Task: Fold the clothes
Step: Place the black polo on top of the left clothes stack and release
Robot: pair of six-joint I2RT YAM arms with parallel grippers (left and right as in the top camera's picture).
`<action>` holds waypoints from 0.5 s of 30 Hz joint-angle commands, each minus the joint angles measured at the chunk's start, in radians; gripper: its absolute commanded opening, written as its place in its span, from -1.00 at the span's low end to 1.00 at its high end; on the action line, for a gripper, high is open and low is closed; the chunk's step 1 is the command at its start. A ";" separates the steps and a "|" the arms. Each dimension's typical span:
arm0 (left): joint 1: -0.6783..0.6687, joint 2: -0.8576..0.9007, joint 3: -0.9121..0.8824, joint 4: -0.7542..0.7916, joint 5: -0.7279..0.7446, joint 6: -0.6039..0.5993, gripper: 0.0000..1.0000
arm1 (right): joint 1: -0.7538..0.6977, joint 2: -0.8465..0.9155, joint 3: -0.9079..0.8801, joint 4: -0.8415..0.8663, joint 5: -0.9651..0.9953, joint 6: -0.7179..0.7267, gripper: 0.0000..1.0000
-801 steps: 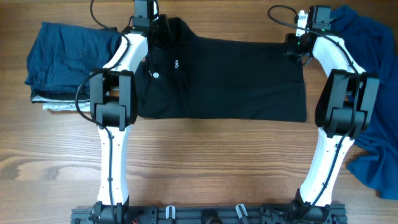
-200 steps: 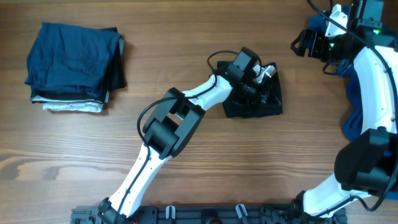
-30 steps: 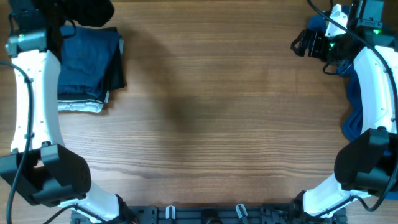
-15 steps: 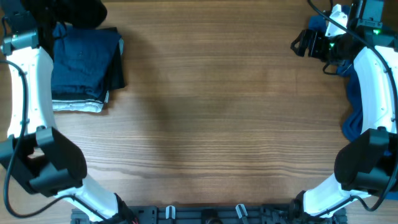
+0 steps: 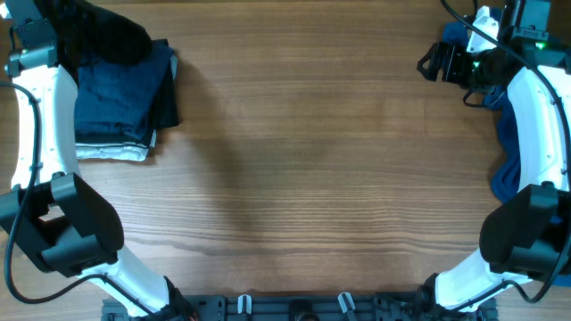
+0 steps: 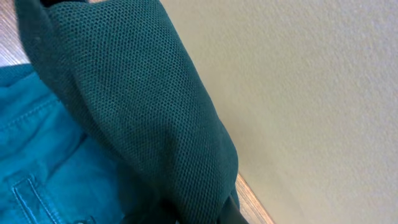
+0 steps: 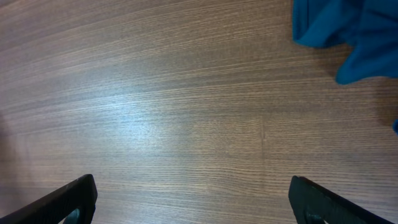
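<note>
The black shirt (image 5: 105,37), folded into a bundle, hangs at the back left over the far edge of a stack of folded clothes (image 5: 120,94) topped by a dark blue garment. My left arm (image 5: 40,85) reaches up to it. The left gripper is shut on the black shirt, its fingers hidden under the fabric. In the left wrist view the black mesh cloth (image 6: 143,106) fills the middle, with the blue garment (image 6: 37,162) below it. My right gripper (image 7: 199,199) stands open over bare wood at the back right (image 5: 430,62). A bright blue garment (image 7: 348,28) lies beside it.
The bright blue garment (image 5: 507,174) runs down the right edge of the table behind my right arm (image 5: 535,116). A beige wall (image 6: 311,93) stands just past the table's back left edge. A white folded piece (image 5: 111,152) shows at the bottom of the stack.
The black shirt bundle has moved back and to the left, onto the stack's far edge, and my left arm has risen and swung far to the left. The right arm has moved up.
</note>
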 commanded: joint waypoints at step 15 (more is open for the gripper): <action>0.058 -0.002 0.005 -0.117 -0.063 -0.195 -0.92 | 0.002 -0.007 0.004 0.005 0.010 0.004 0.99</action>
